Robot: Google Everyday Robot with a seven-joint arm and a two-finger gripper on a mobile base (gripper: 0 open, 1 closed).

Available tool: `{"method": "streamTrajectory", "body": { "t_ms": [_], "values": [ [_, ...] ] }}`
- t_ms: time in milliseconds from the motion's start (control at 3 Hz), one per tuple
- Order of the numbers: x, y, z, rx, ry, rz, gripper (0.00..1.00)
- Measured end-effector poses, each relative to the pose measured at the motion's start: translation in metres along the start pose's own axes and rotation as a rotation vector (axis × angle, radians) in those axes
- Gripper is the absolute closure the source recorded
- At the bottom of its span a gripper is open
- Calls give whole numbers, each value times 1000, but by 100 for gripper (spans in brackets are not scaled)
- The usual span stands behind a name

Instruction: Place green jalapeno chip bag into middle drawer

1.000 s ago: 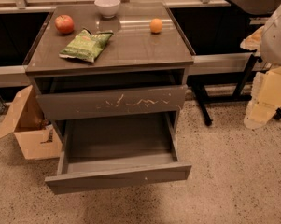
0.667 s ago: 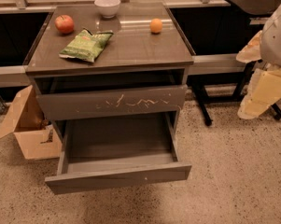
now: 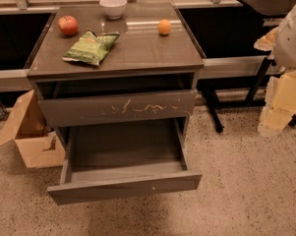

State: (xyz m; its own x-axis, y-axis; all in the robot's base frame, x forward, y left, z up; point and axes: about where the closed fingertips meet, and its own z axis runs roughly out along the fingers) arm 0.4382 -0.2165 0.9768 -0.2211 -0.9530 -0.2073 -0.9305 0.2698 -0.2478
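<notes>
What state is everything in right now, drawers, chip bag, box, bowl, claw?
middle drawer: pulled open, empty.
scratched drawer: at most slightly out.
green jalapeno chip bag: flat on the cabinet top, ungrasped.
cardboard box: on the floor, flap open.
bowl: upright.
claw: raised at the right edge, far from the bag.

Warm, fairly dim indoor light from above. Pale glare across glossy cabinet top point(image 3: 137, 45) beside bowl point(image 3: 113, 6). Shadow filling rear of open middle drawer point(image 3: 123, 188). Gripper point(image 3: 276, 113) raised at right edge, evenly lit, washed pale.
</notes>
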Motion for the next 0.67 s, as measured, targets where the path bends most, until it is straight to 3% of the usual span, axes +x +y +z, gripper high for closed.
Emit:
{"method": "streamTrajectory", "body": {
  "t_ms": [667],
  "values": [
    [-28, -30, 18, 59, -118, 44, 0]
  ]
}}
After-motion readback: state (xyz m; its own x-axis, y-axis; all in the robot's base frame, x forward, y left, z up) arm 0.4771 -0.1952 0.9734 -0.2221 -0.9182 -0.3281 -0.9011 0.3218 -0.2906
